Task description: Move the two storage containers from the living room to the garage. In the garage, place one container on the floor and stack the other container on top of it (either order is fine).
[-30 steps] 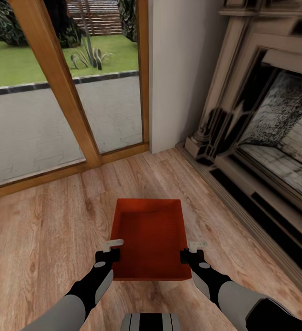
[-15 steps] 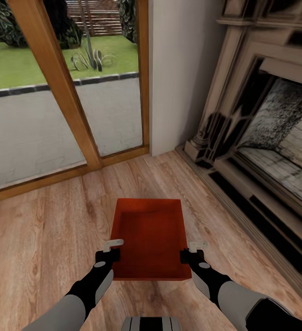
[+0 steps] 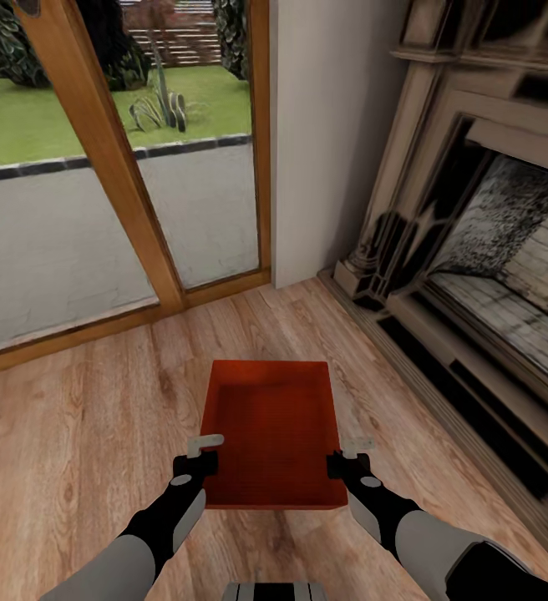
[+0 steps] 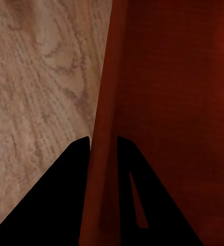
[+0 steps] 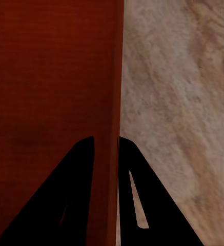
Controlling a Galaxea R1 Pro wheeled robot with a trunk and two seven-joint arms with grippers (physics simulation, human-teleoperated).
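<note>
One orange-red storage container (image 3: 272,430) hangs open-topped and empty above the light wood-plank floor of the living room, low in the middle of the head view. My left gripper (image 3: 205,455) is shut on its left wall and my right gripper (image 3: 347,457) is shut on its right wall. In the left wrist view the thin red wall (image 4: 102,154) runs between the two black fingers (image 4: 55,200) of my left gripper (image 4: 103,139). The right wrist view has the same pinch on the container wall (image 5: 112,154) by my right gripper (image 5: 106,138).
A wood-framed glass door (image 3: 115,159) stands ahead on the left, with patio and lawn outside. A pale wall section (image 3: 332,125) is straight ahead. The fireplace (image 3: 483,242) with its raised hearth edge runs along the right. Open plank floor (image 3: 65,434) lies to the left.
The whole head view has shifted slightly as the camera moved; the door, wall and fireplace slide a little in the picture. Both grippers keep their hold and the container stays between them.
</note>
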